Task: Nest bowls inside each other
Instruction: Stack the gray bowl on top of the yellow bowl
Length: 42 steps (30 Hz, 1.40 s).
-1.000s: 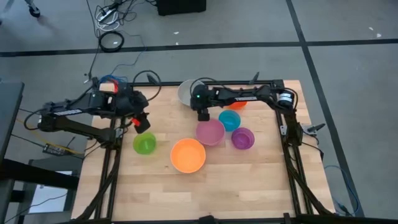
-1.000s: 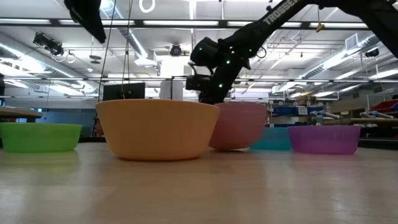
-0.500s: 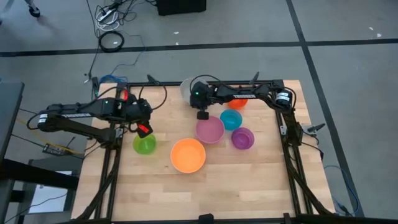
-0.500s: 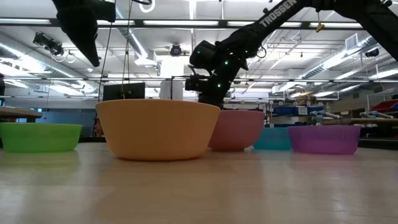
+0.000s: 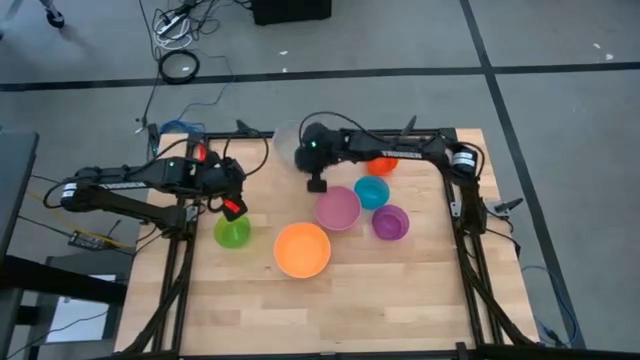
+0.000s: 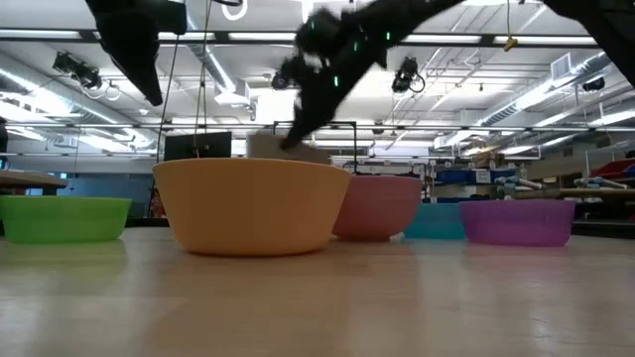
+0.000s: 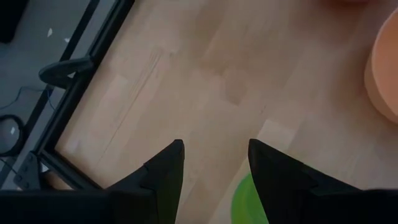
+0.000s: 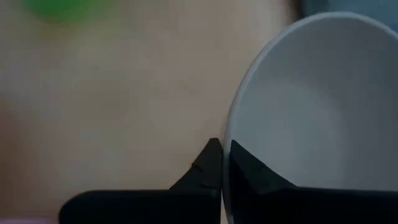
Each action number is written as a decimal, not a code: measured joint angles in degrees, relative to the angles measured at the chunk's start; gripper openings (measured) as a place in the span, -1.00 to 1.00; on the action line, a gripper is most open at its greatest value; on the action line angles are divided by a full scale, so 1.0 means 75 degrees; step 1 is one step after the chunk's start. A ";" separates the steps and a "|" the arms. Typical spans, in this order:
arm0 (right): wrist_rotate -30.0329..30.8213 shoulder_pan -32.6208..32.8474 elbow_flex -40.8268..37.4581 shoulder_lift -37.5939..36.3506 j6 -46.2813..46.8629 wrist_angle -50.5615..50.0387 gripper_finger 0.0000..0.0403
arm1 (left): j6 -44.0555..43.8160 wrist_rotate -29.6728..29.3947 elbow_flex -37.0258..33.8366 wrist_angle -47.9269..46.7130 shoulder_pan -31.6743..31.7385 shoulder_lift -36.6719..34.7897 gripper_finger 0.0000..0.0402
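Light wooden table (image 5: 250,300) in a black frame on grey floor; a workshop hall with ceiling strip lights lies behind. Right tool (image 8: 222,163) clenched on the rim of the grey-white bowl (image 8: 317,106) near the far edge. Left tool (image 7: 213,163) released, above the green bowl (image 5: 232,232). Orange bowl (image 5: 302,250), pink bowl (image 5: 338,210), teal bowl (image 5: 370,192) and purple bowl (image 5: 391,222) crowd the centre. Near edge is bare board.
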 joint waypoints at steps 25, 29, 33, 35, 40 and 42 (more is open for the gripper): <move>0.0263 0.3794 0.0105 -0.0335 0.2043 -0.1969 -0.81 | 0.0016 0.0003 0.0009 0.0414 0.0000 0.0000 -0.06; 0.0229 0.3825 0.0105 -0.0335 0.2353 -0.1930 -0.53 | 0.0013 0.0003 0.0009 0.0504 0.0000 0.0000 -0.06; 0.0306 0.3817 0.0105 -0.0377 0.2515 -0.2015 -0.29 | 0.0013 0.0003 0.0009 0.0502 0.0000 0.0000 -0.06; 0.0750 0.3800 0.0105 -0.0506 0.2482 -0.2177 -0.22 | 0.0008 0.0003 0.0010 0.0508 0.0000 0.0000 -0.06; 0.1114 0.3756 0.0105 -0.0807 0.2552 -0.1835 -0.17 | 0.0008 0.0006 0.0012 0.0556 0.0000 0.0000 -0.06; 0.1075 0.3749 0.0104 -0.0792 0.2700 -0.1560 -0.19 | 0.0008 0.0006 0.0012 0.0559 0.0000 0.0000 -0.06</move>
